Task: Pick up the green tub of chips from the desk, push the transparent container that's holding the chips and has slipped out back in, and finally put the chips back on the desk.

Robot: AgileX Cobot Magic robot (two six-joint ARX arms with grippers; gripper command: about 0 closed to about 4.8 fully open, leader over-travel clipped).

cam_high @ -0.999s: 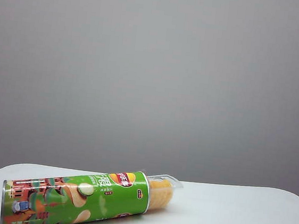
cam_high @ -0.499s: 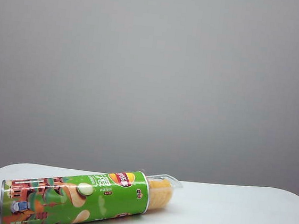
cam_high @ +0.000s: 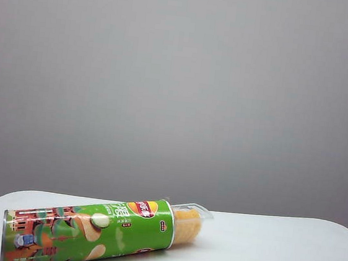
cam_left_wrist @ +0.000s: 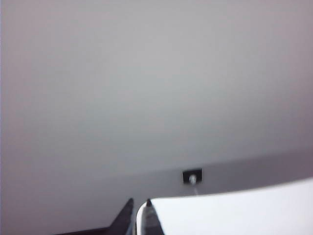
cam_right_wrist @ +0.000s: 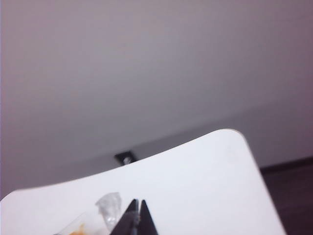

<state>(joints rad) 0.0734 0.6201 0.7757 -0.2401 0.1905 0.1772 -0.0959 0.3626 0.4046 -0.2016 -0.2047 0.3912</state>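
I see the tub (cam_high: 89, 230) lying on its side on the surface (cam_high: 273, 253), clear tray (cam_high: 190, 222) of chips (cam_high: 186, 226) poking out its right end. Both claws are empty: left claw (cam_left_wrist: 138, 210) slightly open, off the surface's edge, right claw (cam_right_wrist: 136, 209) clenched, near the tray. Logo too small to read.

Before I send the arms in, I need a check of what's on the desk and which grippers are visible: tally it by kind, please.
Green tub of chips, lying on its side on the desk: 1
Transparent container of chips, sticking out of the tub's end: 1
Grippers, left slightly open, right shut, seen in wrist views only: 2 (left gripper, right gripper)
Total: 4
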